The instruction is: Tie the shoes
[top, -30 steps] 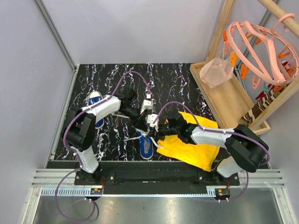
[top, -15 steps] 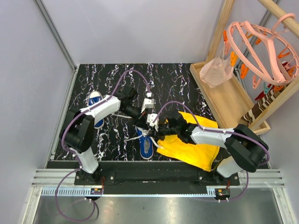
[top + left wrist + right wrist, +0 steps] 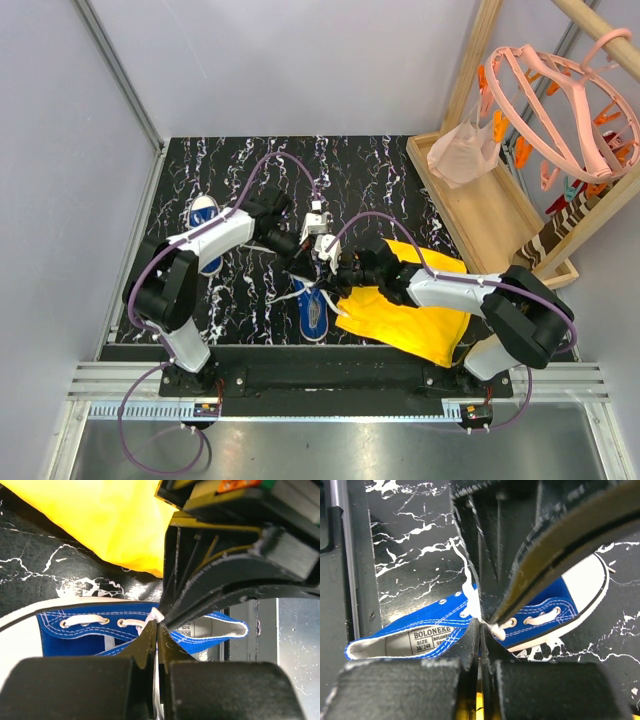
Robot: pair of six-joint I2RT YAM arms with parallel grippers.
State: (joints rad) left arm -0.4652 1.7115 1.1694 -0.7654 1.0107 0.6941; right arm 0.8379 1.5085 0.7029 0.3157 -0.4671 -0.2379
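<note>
One blue shoe point(image 3: 312, 316) lies near the table's front edge with its white toe cap point(image 3: 587, 580) pointing away from the arms. Both grippers meet tip to tip just above its eyelets. My left gripper point(image 3: 157, 626) is shut, and a strand of white lace point(image 3: 154, 615) runs between its fingers. My right gripper point(image 3: 480, 623) is shut too, with lace point(image 3: 470, 599) at its tip. From above, the left gripper point(image 3: 303, 262) and right gripper point(image 3: 325, 272) hide the lacing. The other shoe point(image 3: 203, 213) lies at the left, partly under the left arm.
A yellow cloth point(image 3: 410, 312) lies right of the near shoe, under the right arm. A wooden rack point(image 3: 480, 205) with a pink clip hanger point(image 3: 560, 100) stands at the right. Grey walls close in the left and back sides of the black marbled table point(image 3: 380, 170).
The left gripper has shut on the lace. Both gripper tips have drawn slightly closer over the shoe. The shoes have not moved.
</note>
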